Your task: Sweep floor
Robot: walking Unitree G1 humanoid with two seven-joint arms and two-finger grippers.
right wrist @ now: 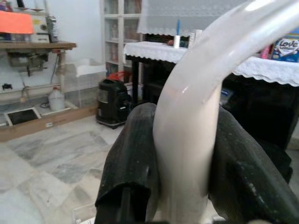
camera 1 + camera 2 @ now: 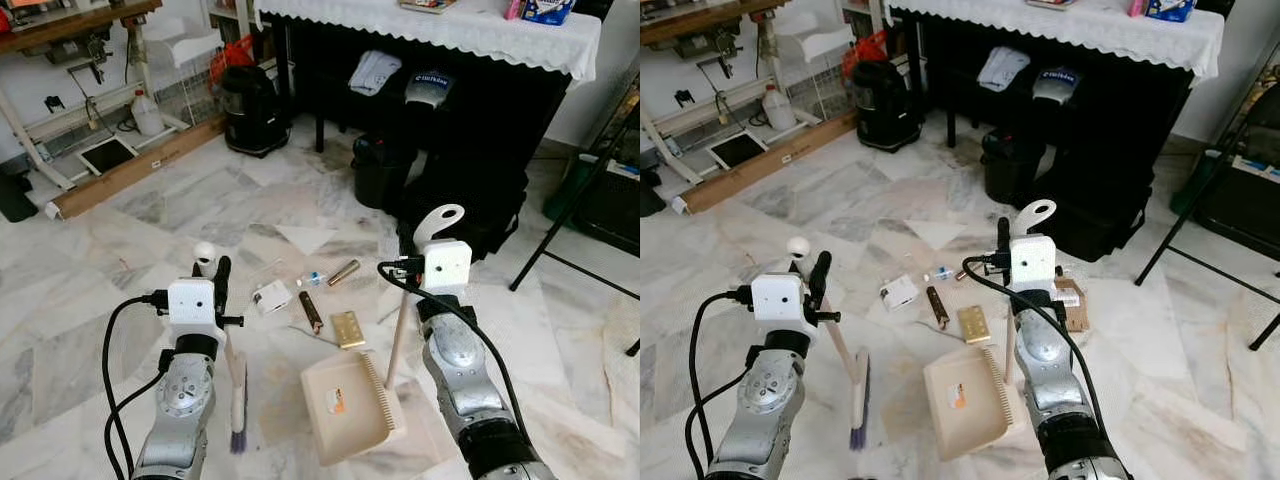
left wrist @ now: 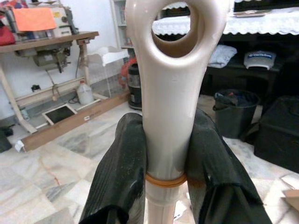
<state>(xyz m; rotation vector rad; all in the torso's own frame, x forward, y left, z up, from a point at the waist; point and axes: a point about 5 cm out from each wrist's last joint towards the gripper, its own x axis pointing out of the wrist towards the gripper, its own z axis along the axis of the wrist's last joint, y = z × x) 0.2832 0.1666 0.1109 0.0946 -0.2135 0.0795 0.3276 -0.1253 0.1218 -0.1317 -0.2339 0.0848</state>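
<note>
brooms: 1 point(image 2: 236, 395) | dustpans: 1 point(image 2: 345, 405) | vacuum cleaners: 1 point(image 2: 252, 108) | buckets: 1 point(image 2: 378, 170)

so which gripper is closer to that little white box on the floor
Left. The left gripper, shut on the broom handle, is high above the floor but nearer the white box. The right gripper, holding the dustpan handle, is farther off across the litter.

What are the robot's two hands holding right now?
Left gripper: shut on the broom handle.
Right gripper: shut on the dustpan handle.
</note>
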